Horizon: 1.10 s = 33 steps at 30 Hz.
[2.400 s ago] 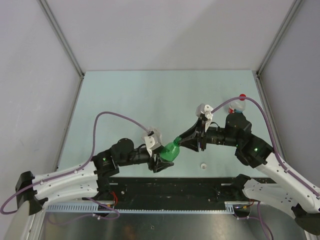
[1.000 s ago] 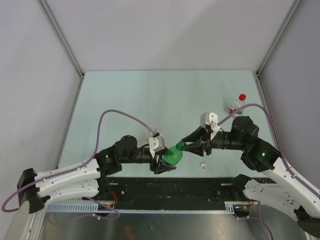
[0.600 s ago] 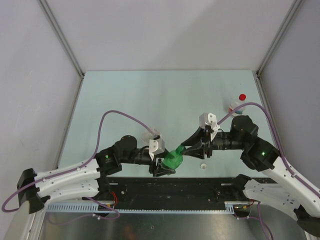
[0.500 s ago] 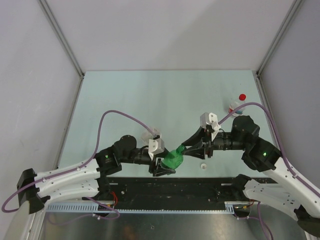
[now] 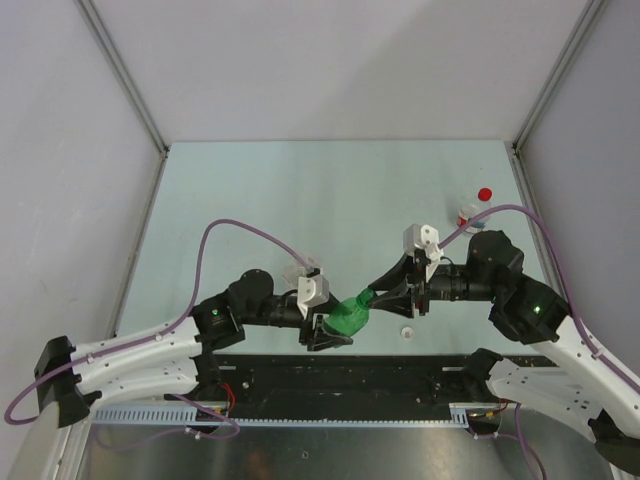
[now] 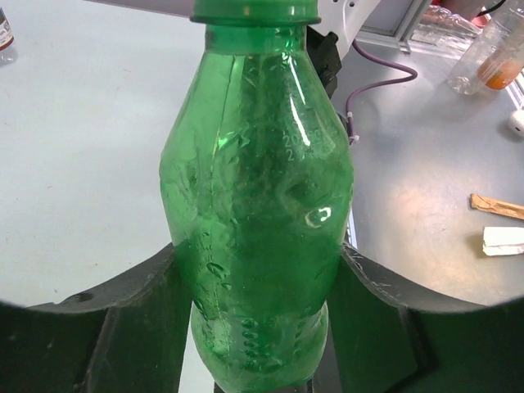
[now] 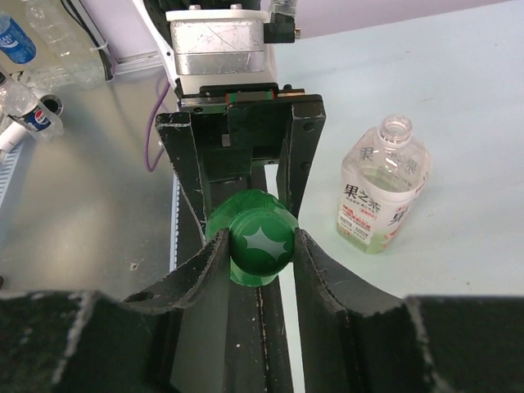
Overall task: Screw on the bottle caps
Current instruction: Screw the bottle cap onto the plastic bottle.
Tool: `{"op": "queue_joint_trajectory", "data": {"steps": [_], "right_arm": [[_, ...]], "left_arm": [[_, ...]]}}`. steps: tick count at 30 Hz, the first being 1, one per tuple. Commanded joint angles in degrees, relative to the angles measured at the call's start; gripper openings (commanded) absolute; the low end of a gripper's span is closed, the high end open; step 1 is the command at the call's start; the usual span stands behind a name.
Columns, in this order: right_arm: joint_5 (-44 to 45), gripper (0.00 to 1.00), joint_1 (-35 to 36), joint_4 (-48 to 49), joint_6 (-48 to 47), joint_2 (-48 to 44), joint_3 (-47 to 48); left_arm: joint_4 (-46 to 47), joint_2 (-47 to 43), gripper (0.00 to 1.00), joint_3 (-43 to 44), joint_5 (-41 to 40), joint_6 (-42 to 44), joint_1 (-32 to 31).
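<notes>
My left gripper (image 5: 335, 325) is shut on the body of the green bottle (image 5: 349, 317) and holds it tilted above the table; the bottle fills the left wrist view (image 6: 258, 221). The green cap (image 7: 260, 243) sits on the bottle's neck, and my right gripper (image 7: 260, 246) is shut on it, one finger on each side. In the top view the right gripper (image 5: 372, 295) meets the bottle's top. The white cap (image 5: 407, 331) lies loose on the table near the front edge. The red cap (image 5: 485, 194) tops the small clear bottle (image 5: 467, 214) at the right.
The wider clear white-labelled bottle (image 7: 381, 196) stands open-necked beside the left arm, partly hidden under the left wrist in the top view (image 5: 296, 270). Grey walls close in the table on three sides. Cables loop over both arms.
Since 2.4 s ago both grippers and the green bottle have moved toward the near edge. In the last half second almost nothing has shifted.
</notes>
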Motion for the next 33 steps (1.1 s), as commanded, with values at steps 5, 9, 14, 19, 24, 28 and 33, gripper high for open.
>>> {"op": "queue_joint_trajectory", "data": {"steps": [5, 9, 14, 19, 24, 28, 33], "right_arm": [[-3.4, 0.13, -0.2, -7.3, -4.5, 2.2, 1.3], [-3.7, 0.16, -0.2, -8.0, -5.2, 2.6, 1.3], [-3.0, 0.22, -0.2, -8.7, -5.4, 2.8, 1.3], [-2.5, 0.31, -0.2, -8.5, -6.4, 2.4, 1.3], [-2.3, 0.35, -0.2, -7.1, -6.4, 1.8, 1.3], [-2.6, 0.39, -0.1, -6.5, -6.4, 2.1, 1.3], [-3.1, 0.43, 0.0, -6.0, -6.6, 2.0, 1.3]], "left_arm": [[7.1, 0.9, 0.00, 2.0, 1.0, 0.3, 0.1], [7.1, 1.3, 0.00, 2.3, 1.6, 1.4, 0.1], [7.6, 0.0, 0.00, 2.5, 0.3, 1.7, 0.1], [7.9, 0.0, 0.00, 2.4, 0.7, 1.7, 0.1], [8.0, 1.9, 0.00, 2.7, 2.4, 1.5, 0.1], [7.9, 3.2, 0.00, 3.1, 3.9, 1.4, 0.1], [7.8, 4.6, 0.00, 3.6, 3.2, 1.1, 0.1]]}}
